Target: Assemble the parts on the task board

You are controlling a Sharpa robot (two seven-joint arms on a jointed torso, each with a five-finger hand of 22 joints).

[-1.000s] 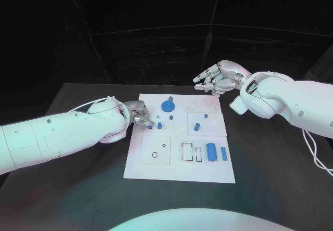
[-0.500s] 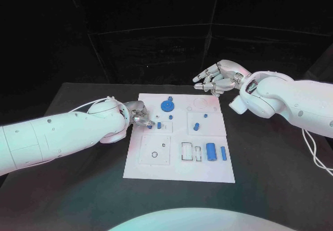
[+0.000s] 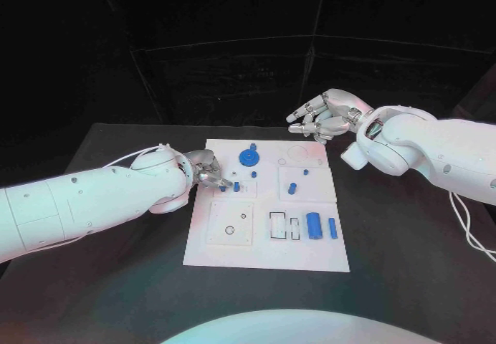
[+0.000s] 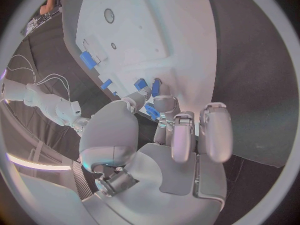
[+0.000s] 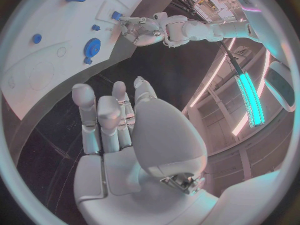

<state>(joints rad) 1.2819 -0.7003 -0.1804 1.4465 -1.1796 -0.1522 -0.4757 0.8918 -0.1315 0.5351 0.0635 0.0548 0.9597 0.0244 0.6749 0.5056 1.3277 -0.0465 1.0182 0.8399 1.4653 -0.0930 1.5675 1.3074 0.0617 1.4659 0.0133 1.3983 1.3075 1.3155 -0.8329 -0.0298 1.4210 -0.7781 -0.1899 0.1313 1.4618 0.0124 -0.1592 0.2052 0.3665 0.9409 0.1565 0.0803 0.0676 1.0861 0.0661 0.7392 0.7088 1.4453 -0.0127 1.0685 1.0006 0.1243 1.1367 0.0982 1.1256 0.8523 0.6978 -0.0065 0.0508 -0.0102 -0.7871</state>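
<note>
Lying nearest on the task board [image 3: 266,251] are an oval ring outline [image 3: 229,231], then a blue cylinder [image 3: 313,221] and a slimmer blue bar [image 3: 332,228] side by side toward the board's right edge, next to two rectangular slots. Further up, a small blue peg [image 3: 292,189] sits in the right-hand square panel, with a tinier blue piece [image 3: 306,172] beyond it.

At the board's left edge, the left hand [image 3: 207,173] has its fingertips drawn together over the plate. In the left wrist view a small blue part [image 4: 152,111] sits near its fingertips [image 4: 164,105], with two more small blue parts [image 4: 141,84] just beside them. In the head view these appear as short blue pieces [image 3: 236,186] right by the hand.

Beyond that, a blue disc with a knob [image 3: 248,156] stands near the board's far end, beside a faint circular recess [image 3: 299,153].

Farthest away, the right hand [image 3: 325,117] hovers above the table [image 3: 124,143] past the board's far right corner, holding nothing, fingers loosely curved and apart.
</note>
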